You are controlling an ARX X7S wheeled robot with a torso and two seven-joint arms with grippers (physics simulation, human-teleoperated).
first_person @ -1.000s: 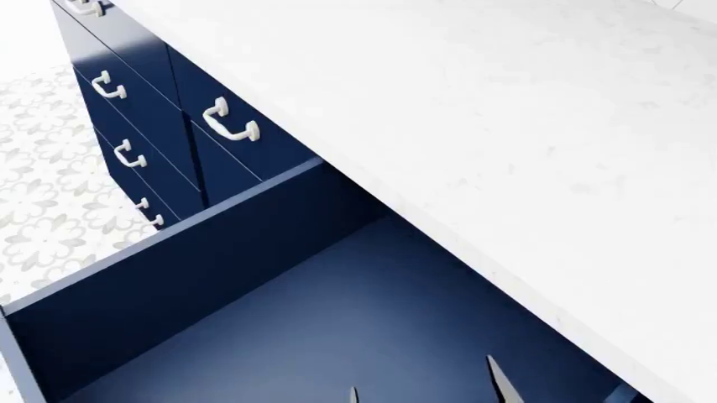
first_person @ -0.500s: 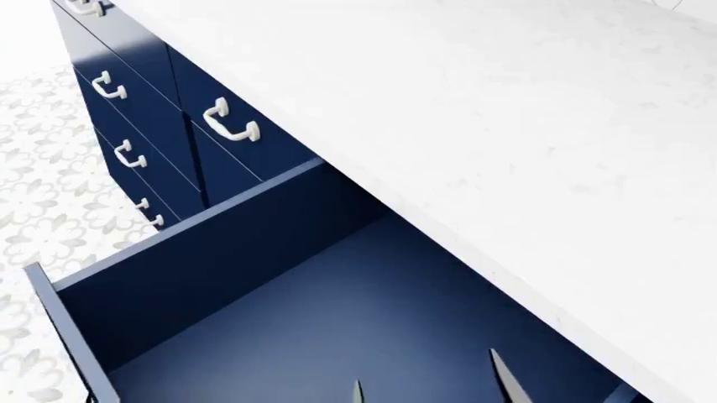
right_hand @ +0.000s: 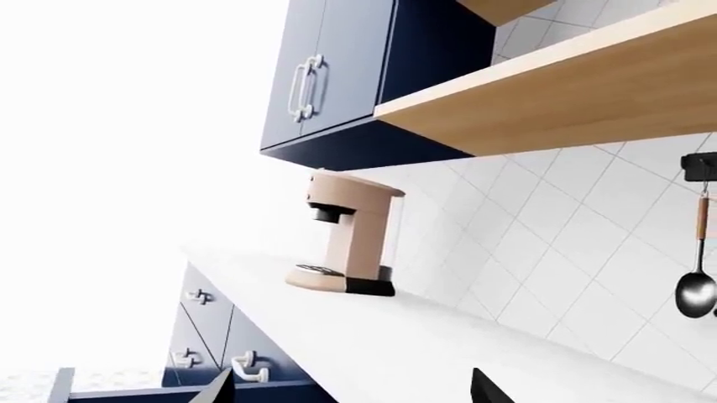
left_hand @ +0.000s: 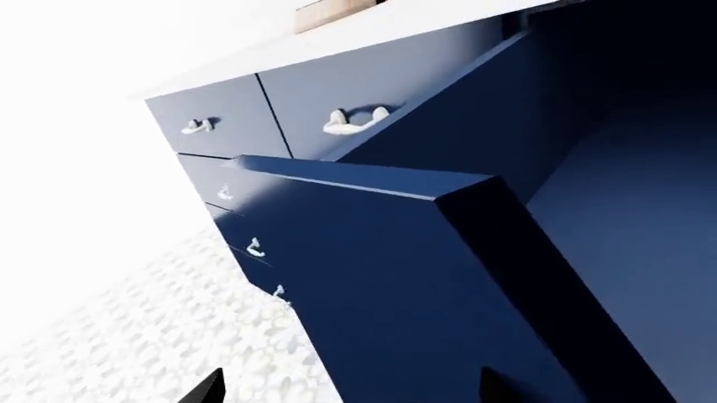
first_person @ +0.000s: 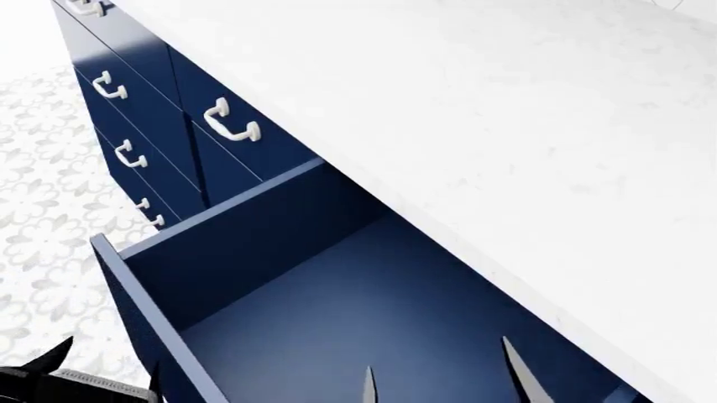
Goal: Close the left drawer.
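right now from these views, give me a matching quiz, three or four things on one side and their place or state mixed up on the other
Things:
1. left drawer
2. coffee machine
3. ladle
4. floor

Place or state:
A. hangs against the tiled wall
B. stands on the white countertop
C. pulled out, nothing inside
D. pale, with a flower pattern

Pairs: 1-C, 2-B, 3-A, 4-D

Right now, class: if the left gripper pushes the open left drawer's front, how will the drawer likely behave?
The left drawer looks like a rigid box, so it should slide straight in rather than flex. It shows nothing inside, so it is probably light. Its flat front may let the left gripper slip sideways.
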